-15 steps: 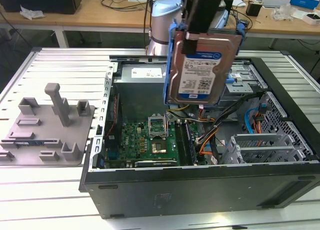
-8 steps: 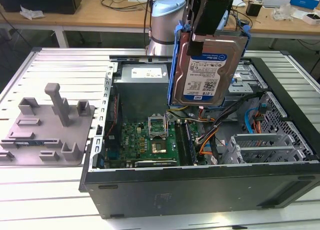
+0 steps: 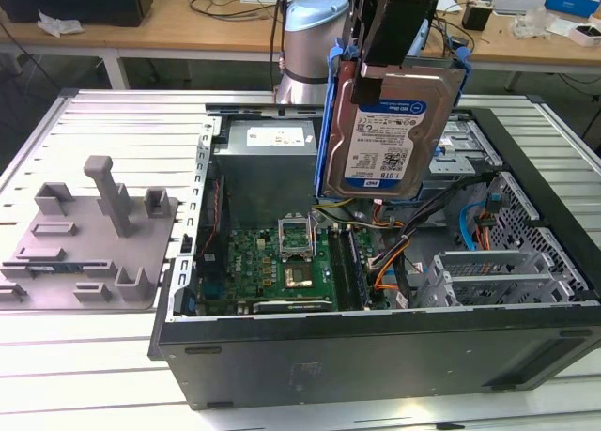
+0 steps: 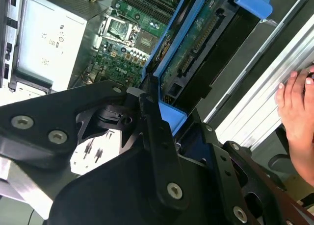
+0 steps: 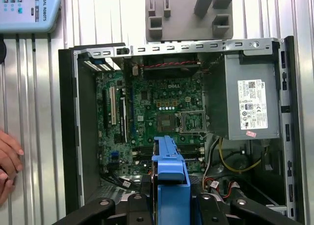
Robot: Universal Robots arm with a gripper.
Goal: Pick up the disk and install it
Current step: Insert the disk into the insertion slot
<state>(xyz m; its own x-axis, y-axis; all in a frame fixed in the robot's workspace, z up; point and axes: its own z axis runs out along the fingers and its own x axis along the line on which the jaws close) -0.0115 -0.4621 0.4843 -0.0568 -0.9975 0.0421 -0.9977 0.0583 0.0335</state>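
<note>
The disk (image 3: 392, 135), a silver drive with a white-and-blue label in a blue carrier, hangs upright above the open computer case (image 3: 376, 351). My gripper (image 3: 398, 65) is shut on its upper end. In the second wrist view the disk's (image 4: 196, 53) green circuit side and blue frame stretch away from my gripper (image 4: 164, 118), over the motherboard. In the first wrist view the disk (image 5: 170, 166) appears edge-on as a blue bar held by my gripper (image 5: 170, 203), above the case's lower middle.
Inside the case lie the motherboard (image 3: 282, 262), a grey power-supply box (image 3: 268, 163) and metal drive cages (image 3: 488, 271) with cables. A grey fixture plate (image 3: 94, 234) lies on the exterior view's left. A person's hand (image 4: 297, 112) rests on the slatted table beside the case.
</note>
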